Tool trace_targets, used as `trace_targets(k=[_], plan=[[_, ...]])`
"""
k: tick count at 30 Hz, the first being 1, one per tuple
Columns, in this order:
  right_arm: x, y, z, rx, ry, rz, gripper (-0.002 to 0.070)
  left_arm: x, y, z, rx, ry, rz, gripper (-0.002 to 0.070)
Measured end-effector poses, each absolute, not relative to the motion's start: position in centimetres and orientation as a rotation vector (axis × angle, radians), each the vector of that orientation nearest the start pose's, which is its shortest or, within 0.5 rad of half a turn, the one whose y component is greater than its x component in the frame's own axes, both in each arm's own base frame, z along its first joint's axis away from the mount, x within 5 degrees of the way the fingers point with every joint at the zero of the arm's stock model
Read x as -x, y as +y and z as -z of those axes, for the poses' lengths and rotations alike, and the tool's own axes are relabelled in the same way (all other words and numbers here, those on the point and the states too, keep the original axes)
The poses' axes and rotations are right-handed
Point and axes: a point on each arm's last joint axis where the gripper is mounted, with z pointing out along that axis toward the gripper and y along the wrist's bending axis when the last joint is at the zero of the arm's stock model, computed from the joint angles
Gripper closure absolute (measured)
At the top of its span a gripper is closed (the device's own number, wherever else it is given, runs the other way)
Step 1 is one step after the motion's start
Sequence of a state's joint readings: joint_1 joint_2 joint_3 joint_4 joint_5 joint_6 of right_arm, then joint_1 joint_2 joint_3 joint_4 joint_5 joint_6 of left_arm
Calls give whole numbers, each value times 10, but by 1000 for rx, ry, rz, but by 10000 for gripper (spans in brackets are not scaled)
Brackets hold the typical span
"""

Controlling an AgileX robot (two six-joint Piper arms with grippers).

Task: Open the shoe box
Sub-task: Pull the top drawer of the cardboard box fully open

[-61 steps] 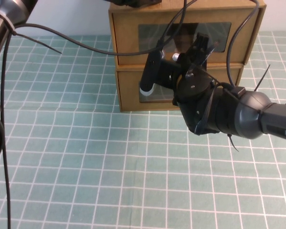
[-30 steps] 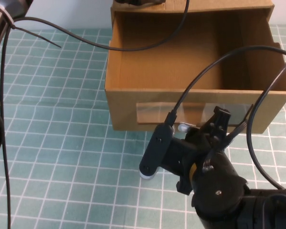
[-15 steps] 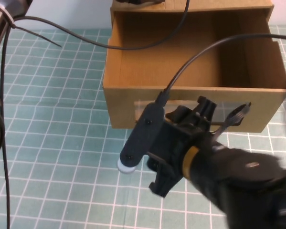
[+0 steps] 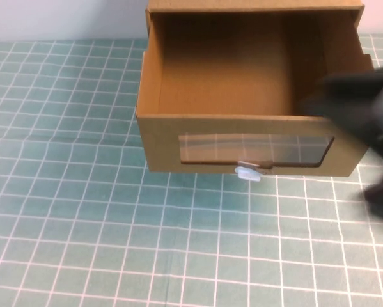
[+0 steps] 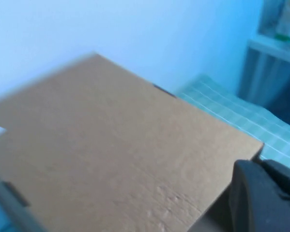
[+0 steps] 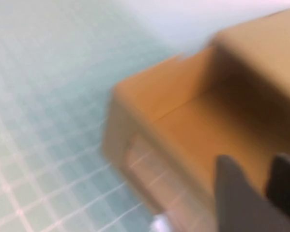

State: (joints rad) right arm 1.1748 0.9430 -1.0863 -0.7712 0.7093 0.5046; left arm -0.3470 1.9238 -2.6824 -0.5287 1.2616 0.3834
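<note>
The brown cardboard shoe box's drawer (image 4: 159,137) stands pulled out toward me, its inside bare. Its front panel has a clear window (image 4: 252,148) and a small white pull tab (image 4: 247,173) under it. My right arm (image 4: 370,109) is a dark blur over the drawer's right end. In the right wrist view my right gripper (image 6: 257,163) hovers above the drawer's inside (image 6: 193,125), open, with nothing between its fingers. My left gripper (image 5: 268,193) shows as a dark shape past the edge of the box's flat top (image 5: 111,145).
The box's outer shell (image 4: 255,5) stands at the back against a pale wall. A green mat with a white grid (image 4: 82,224) covers the table in front and to the left of the drawer.
My right gripper has let go of the pull tab and swung up and away to the right. The drawer stays pulled out. The left arm and cable have left the high view.
</note>
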Motion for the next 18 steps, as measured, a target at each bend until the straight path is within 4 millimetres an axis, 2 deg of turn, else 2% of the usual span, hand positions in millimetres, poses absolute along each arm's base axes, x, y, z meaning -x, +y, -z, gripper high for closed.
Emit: trace_targets(k=[2, 5, 7, 9, 11, 14, 18], plan=[[-98, 120, -450, 767, 1644, -305, 608, -293, -147, -572, -790, 1713, 514, 680], [-83, 72, -467, 675, 1631, -300, 665, -256, -127, -593, -750, 1691, 434, 680], [-76, 46, -467, 627, 1669, -278, 678, -229, -116, -603, -743, 1677, 408, 680], [-70, 25, -460, 592, 1717, -252, 684, -206, -106, -603, -747, 1692, 379, 680], [-66, 15, -448, 588, 1750, -240, 686, -187, -97, -598, -748, 1727, 351, 680], [-61, 11, -420, 628, 1787, -257, 686, -161, -83, -575, -753, 1819, 313, 680], [-58, 21, -373, 722, 1824, -294, 689, -125, -68, -519, -778, 1975, 291, 680]])
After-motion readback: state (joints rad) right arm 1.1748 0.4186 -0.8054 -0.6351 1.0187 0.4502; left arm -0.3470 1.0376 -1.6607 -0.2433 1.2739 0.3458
